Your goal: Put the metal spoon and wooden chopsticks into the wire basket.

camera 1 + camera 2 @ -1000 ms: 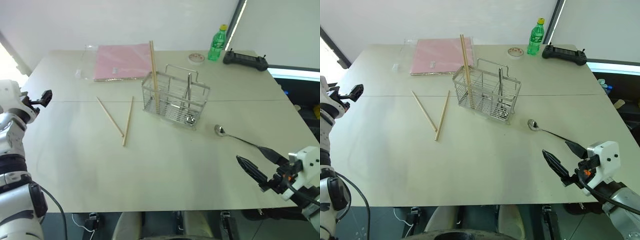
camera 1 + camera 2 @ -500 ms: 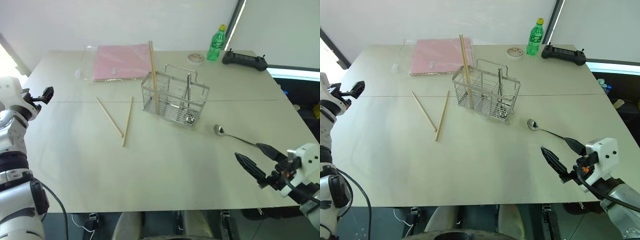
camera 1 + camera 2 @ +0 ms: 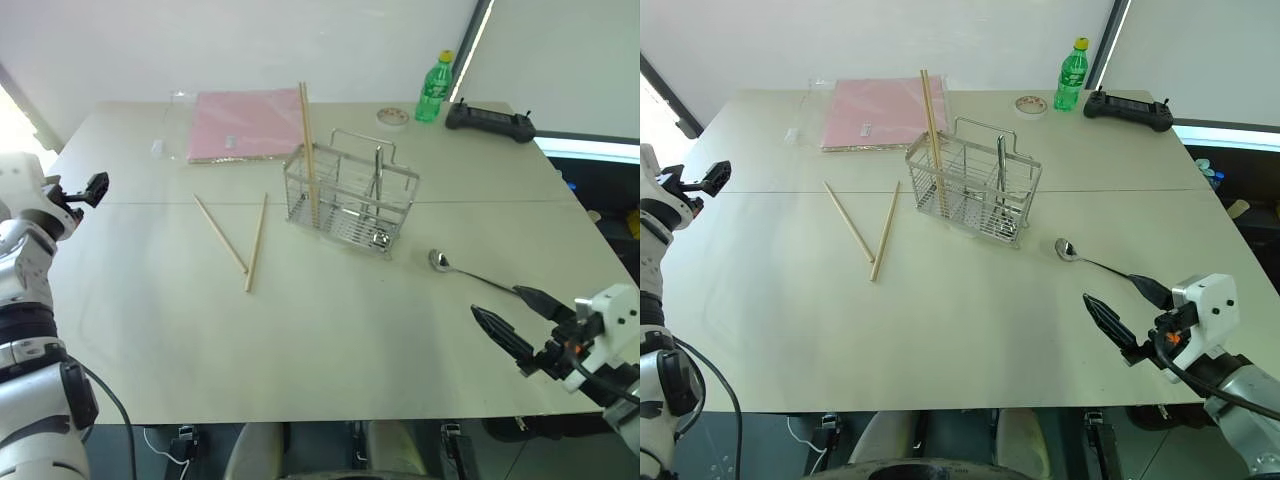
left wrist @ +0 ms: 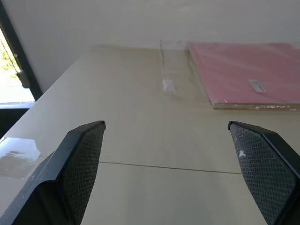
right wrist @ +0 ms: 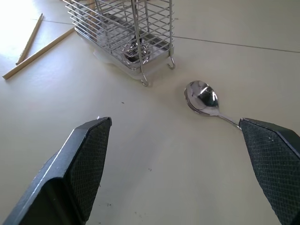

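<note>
Lying w/ nothing between: metal spoon [image 3: 1072, 252], wire basket [image 3: 975, 187].

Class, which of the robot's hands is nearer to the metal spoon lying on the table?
The right hand: it hangs open just beside the metal spoon, by its handle end. The left hand is open too, far across the table at its left edge.

text: none legible | green bottle [image 3: 1073, 74] label: too small to read | pink folder [image 3: 243, 122] sticker: unreadable
</note>
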Robot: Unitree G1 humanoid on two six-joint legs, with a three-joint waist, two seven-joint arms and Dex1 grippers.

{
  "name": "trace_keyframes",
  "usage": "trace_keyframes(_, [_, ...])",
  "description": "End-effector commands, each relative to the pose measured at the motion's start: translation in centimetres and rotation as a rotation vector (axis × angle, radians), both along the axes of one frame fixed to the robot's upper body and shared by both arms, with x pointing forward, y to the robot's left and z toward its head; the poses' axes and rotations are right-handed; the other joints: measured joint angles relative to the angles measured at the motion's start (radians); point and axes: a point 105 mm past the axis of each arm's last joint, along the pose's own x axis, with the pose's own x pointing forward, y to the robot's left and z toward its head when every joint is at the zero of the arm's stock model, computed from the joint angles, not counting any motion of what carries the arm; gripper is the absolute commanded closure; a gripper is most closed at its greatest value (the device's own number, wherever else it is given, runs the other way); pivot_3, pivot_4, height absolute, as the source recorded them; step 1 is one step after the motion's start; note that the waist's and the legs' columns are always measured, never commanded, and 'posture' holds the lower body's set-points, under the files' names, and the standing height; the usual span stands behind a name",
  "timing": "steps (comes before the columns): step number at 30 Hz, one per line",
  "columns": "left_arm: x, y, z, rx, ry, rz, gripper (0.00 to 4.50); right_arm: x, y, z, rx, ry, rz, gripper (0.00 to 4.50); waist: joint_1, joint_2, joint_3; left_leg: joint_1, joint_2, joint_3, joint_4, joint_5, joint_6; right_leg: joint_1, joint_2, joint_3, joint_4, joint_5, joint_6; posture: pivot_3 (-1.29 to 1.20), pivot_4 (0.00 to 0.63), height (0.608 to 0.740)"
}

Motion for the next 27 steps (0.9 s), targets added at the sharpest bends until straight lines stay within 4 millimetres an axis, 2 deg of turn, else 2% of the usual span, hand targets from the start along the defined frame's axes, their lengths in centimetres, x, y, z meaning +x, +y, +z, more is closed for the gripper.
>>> trace_keyframes(1, [0.0, -2.0, 3.2, 0.022, -0.072, -0.13, 0.08, 0.6, -1.0, 1.5, -0.035, -0.045, -0.013, 0.0, 0.0, 0.0, 0.0, 0.0, 0.0, 0.0, 0.0, 0.0, 0.0, 0.0, 0.0, 0.0, 0.0, 0.0, 0.0, 0.0, 0.15, 0.721])
trace_keyframes(3, [-0.2, -4.1, 4.1, 0.008, -0.065, -0.254, 0.08, 1.0, -1.6, 2.0, -0.061, -0.057, -0.023, 0.0, 0.001, 0.0, 0.0, 0.0, 0.0, 0.0, 0.002, 0.0, 0.0, 0.001, 0.0, 0.0, 0.0, 0.0, 0.0, 0.0, 0.15, 0.721])
trace_keyframes(6, [-1.3, -8.7, 5.8, 0.016, -0.064, -0.514, 0.08, 2.1, -2.9, 2.4, -0.117, -0.061, -0.036, 0.0, 0.0, 0.0, 0.0, -0.001, 0.0, 0.0, 0.004, 0.0, 0.0, 0.001, 0.0, 0.0, 0.0, 0.0, -0.001, 0.0, 0.15, 0.721])
trace_keyframes(8, [-2.6, -11.8, 6.2, 0.075, -0.042, -0.673, 0.08, 2.9, -3.8, 2.7, -0.136, -0.059, -0.035, 0.0, -0.002, 0.0, 0.0, -0.002, 0.0, 0.0, 0.005, 0.0, 0.0, 0.001, 0.0, 0.0, 0.0, -0.001, -0.003, 0.0, 0.15, 0.721])
trace_keyframes(11, [-4.1, -14.9, 6.4, 0.153, -0.036, -0.822, 0.08, 4.1, -4.8, 3.1, -0.164, -0.055, -0.017, 0.0, -0.004, 0.002, 0.001, -0.001, 0.0, 0.001, 0.006, 0.0, 0.0, 0.002, 0.0, 0.002, 0.0, -0.001, -0.004, 0.0, 0.15, 0.721])
trace_keyframes(13, [-4.7, -16.0, 6.2, 0.168, -0.035, -0.858, 0.08, 4.9, -5.3, 3.5, -0.179, -0.057, -0.006, 0.0, -0.005, 0.003, 0.001, -0.001, 0.0, 0.002, 0.006, 0.0, 0.0, 0.002, 0.0, 0.002, 0.0, 0.0, -0.005, 0.0, 0.15, 0.721])
trace_keyframes(16, [-4.7, -16.5, 6.6, 0.155, -0.065, -0.85, 0.08, 5.4, -5.1, 3.9, -0.182, -0.071, 0.029, 0.0, -0.002, 0.004, 0.002, 0.0, 0.001, 0.001, 0.006, 0.0, 0.0, 0.001, 0.001, 0.002, 0.002, 0.0, -0.005, 0.0, 0.15, 0.721])
trace_keyframes(18, [-5.2, -17.4, 6.7, 0.122, -0.057, -0.902, 0.08, 5.7, -5.2, 3.5, -0.198, -0.064, 0.045, 0.0, -0.002, 0.004, 0.002, 0.0, 0.001, 0.001, 0.006, 0.0, 0.001, 0.001, 0.003, 0.002, 0.002, 0.0, -0.005, 0.0, 0.15, 0.721])
trace_keyframes(21, [-6.7, -20.0, 5.4, 0.156, 0.011, -1.065, 0.08, 7.2, -6.1, 2.5, -0.261, -0.046, 0.033, 0.0, -0.003, 0.004, 0.002, -0.001, 0.001, 0.001, 0.008, 0.0, 0.001, 0.002, 0.003, 0.002, 0.002, 0.0, -0.005, 0.0, 0.15, 0.721])
trace_keyframes(23, [-7.4, -21.0, 5.0, 0.158, 0.039, -1.128, 0.08, 7.9, -6.4, 2.1, -0.286, -0.042, 0.031, 0.0, -0.003, 0.004, 0.003, -0.002, 0.001, 0.002, 0.01, 0.0, 0.001, 0.002, 0.003, 0.003, 0.002, 0.0, -0.005, 0.0, 0.15, 0.721])
trace_keyframes(27, [-10.1, -24.7, 3.6, 0.203, 0.119, -1.376, 0.08, 10.0, -6.5, 0.2, -0.36, 0.047, 0.108, 0.0, -0.006, 0.006, 0.003, -0.002, 0.0, 0.003, 0.013, 0.0, 0.001, 0.002, 0.003, 0.006, 0.002, 0.0, -0.005, 0.0, 0.15, 0.721])
